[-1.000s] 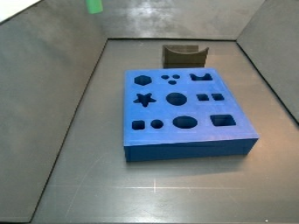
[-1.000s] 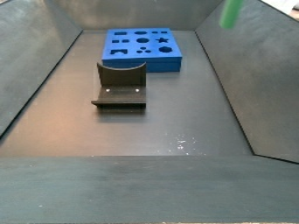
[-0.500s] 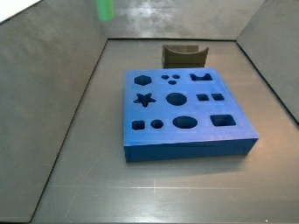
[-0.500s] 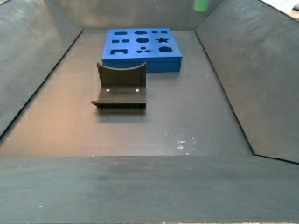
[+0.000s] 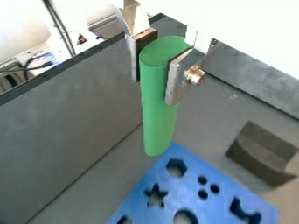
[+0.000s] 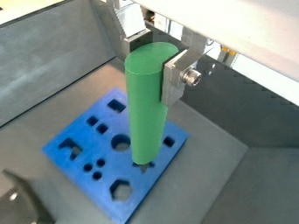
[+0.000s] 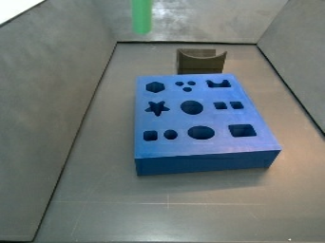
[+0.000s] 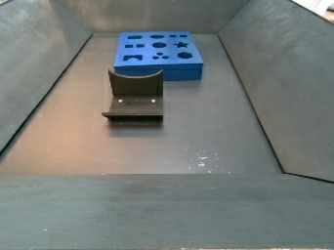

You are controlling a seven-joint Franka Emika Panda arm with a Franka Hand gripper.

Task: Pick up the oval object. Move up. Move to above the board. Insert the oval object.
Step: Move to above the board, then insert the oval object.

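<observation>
My gripper (image 5: 156,70) is shut on the oval object (image 5: 158,105), a bright green rod that hangs upright from the fingers high above the floor. It also shows in the other wrist view (image 6: 145,114), held by the gripper (image 6: 152,66), with its lower end seen over the board (image 6: 93,149). The board is a thick blue block with many cut-out holes (image 5: 198,188). In a side view only the rod's lower part (image 7: 141,17) shows at the top edge, back left of the board (image 7: 203,119). In the other side view the board (image 8: 159,51) shows, but the rod and gripper are out of view.
The dark fixture (image 7: 200,60) stands on the floor just behind the board; it also shows in the other side view (image 8: 135,93) and in both wrist views (image 5: 263,153) (image 6: 14,197). Grey sloping walls (image 7: 64,85) enclose the floor on all sides.
The rod has moved right along the top of one side view, toward the board. In the other side view it has slid left and out of the frame.
</observation>
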